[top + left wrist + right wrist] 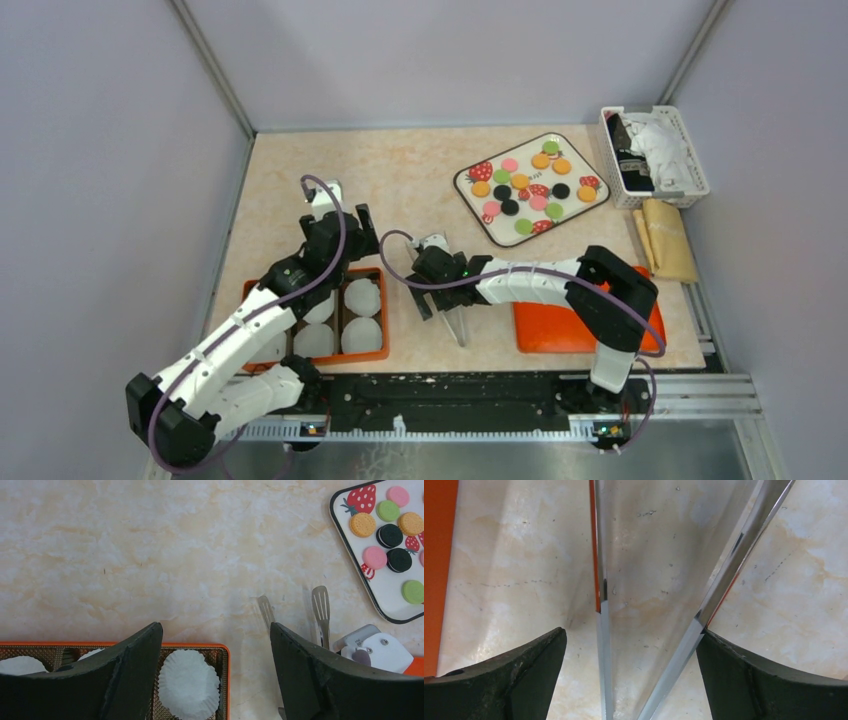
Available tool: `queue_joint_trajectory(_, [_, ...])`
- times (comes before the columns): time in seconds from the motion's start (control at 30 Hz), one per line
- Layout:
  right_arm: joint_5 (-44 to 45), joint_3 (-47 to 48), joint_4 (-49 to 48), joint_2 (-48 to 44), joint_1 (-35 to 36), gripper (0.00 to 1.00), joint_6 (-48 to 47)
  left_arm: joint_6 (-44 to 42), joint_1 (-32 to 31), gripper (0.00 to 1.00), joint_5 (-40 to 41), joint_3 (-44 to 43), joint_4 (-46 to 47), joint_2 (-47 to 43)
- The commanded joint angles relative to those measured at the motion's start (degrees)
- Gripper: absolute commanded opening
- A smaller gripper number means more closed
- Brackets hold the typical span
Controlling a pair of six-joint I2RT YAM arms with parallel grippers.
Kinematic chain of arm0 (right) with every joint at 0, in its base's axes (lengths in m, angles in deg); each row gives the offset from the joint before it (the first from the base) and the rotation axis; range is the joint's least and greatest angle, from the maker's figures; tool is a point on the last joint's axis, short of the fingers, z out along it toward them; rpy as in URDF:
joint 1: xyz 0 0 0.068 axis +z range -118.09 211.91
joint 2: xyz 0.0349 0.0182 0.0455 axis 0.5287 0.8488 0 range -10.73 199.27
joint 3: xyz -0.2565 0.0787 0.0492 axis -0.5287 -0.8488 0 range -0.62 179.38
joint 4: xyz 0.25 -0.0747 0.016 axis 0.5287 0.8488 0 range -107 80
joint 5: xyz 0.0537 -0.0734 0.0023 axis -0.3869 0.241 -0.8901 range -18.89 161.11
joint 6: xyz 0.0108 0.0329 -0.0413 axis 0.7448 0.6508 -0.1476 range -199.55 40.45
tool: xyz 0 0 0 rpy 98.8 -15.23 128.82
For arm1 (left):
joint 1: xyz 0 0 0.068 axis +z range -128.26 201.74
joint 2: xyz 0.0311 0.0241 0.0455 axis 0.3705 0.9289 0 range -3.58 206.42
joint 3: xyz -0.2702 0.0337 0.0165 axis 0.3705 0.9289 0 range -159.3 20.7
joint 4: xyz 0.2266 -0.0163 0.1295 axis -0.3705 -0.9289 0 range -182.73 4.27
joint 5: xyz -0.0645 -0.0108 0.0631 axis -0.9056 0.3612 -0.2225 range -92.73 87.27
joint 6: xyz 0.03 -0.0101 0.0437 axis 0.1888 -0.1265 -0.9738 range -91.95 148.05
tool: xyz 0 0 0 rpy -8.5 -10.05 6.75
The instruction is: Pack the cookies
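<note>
The cookies, small round discs in orange, green, pink and black, lie on a white strawberry-print plate at the back right; some also show in the left wrist view. My right gripper is open, low over the table, its jaws straddling the two arms of metal tongs. The right arm of the tongs touches the right finger. My left gripper is open and empty above the far edge of an orange box.
The orange box holds several white paper cups. The tongs' tips point toward the plate. An orange lid lies under the right arm. A white basket and a tan pouch sit at the right edge.
</note>
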Motion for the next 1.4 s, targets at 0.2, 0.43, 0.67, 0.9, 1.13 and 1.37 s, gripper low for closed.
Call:
queue_joint_trajectory(0.2, [2.04,1.17,4.23,1.09,1.02,0.70,1.07,-0.75,-0.21,0.85,0.52,1.29,2.95,-2.41])
queue_joint_trajectory(0.43, [3.64,3.11,8.07,-1.60,1.33,0.47,-1.03,-0.13,-0.21,0.85,-1.17,1.32,2.82,-2.13])
queue_joint_trajectory(0.67, [7.70,9.46,14.26,-7.80,1.34,0.46,-3.50,0.78,-0.19,0.85,-2.26,0.88,1.48,-2.41])
queue_joint_trajectory(0.9, [10.33,13.84,16.57,-11.45,1.35,0.46,-4.87,3.96,-0.23,0.82,-2.41,-1.56,-6.26,-0.82])
queue_joint_trajectory(1.13, [11.18,14.05,16.28,-11.64,1.39,0.44,-4.98,7.40,-0.18,0.80,-2.94,0.17,-10.88,-2.79])
queue_joint_trajectory(1.37, [13.68,13.84,16.12,-14.86,1.34,0.32,-5.31,11.27,-0.16,0.31,-3.73,-0.14,-18.57,-1.06])
